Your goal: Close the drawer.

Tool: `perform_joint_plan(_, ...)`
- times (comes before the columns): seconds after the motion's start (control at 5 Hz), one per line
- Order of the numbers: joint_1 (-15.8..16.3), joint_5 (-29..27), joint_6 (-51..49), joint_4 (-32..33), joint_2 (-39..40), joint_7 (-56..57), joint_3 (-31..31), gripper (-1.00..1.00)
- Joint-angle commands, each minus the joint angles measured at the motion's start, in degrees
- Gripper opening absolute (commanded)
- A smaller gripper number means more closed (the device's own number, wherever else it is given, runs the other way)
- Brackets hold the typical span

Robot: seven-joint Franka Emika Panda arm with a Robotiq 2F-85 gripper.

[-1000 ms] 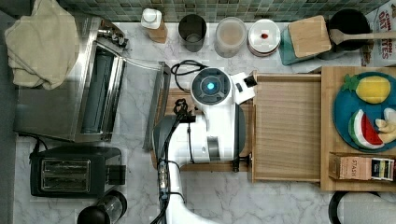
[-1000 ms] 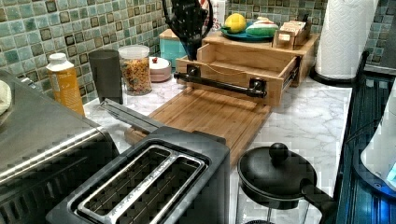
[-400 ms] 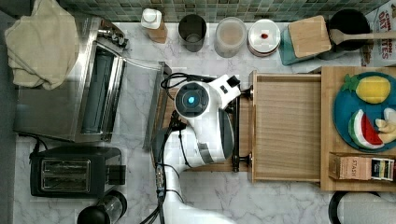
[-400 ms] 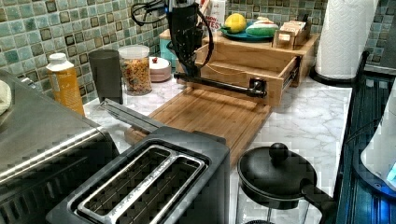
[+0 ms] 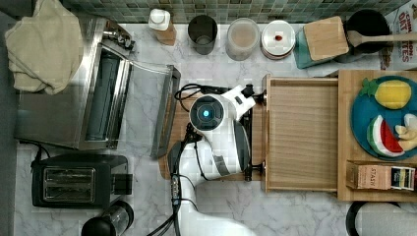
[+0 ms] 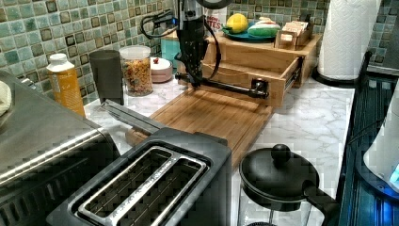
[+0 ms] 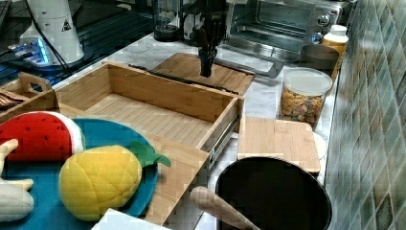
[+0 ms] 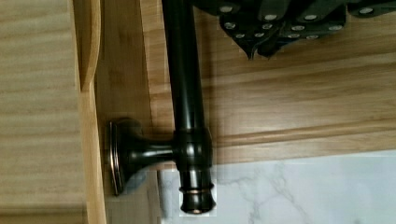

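Right by my fingertips: the black bar handle (image 8: 184, 70) of the drawer (image 5: 302, 132). My gripper (image 8: 259, 49) sits just beside the bar, on the side away from the front panel, near one end post. Fingers (image 8: 280, 28) pressed together, pads meeting, nothing between them. Can't tell if they touch the bar; in the wrist view a thin gap seems to show.

Drawer: wide, shallow, light wood, raised side walls, slatted plain floor. Front panel carries the handle on two flared dark posts. It stands pulled out of the wooden stand (image 5: 344, 123) behind it, metal slide rails showing in the right view (image 7: 143, 115) and the left view (image 6: 244, 75).

In the left view my gripper (image 6: 193, 81) points straight down at the handle (image 6: 226, 86), near the bar's end toward the tiled wall. In the right view the gripper tip (image 7: 206, 71) hangs just past the front panel.

Under my fingers: bamboo cutting board (image 8: 303, 93), its edge meeting the marble counter (image 8: 303, 186). Beyond the board from the drawer: toaster oven (image 5: 98, 98), glass door (image 5: 147, 108) dropped open. On top of the stand, past the drawer: blue plate (image 5: 364, 113) with toy fruit.
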State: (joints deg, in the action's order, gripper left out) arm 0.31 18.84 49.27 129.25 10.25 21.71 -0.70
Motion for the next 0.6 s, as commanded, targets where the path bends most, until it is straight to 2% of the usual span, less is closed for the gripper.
perform_joint_plan(0.2, -2.7, -1.6, -2.5, 1.5, 1.6, 2.0, 1.4, -1.0)
perform_joint_plan(0.6, -4.8, 6.1, 4.9, 5.8, -0.5, 3.0, 4.5, -1.0)
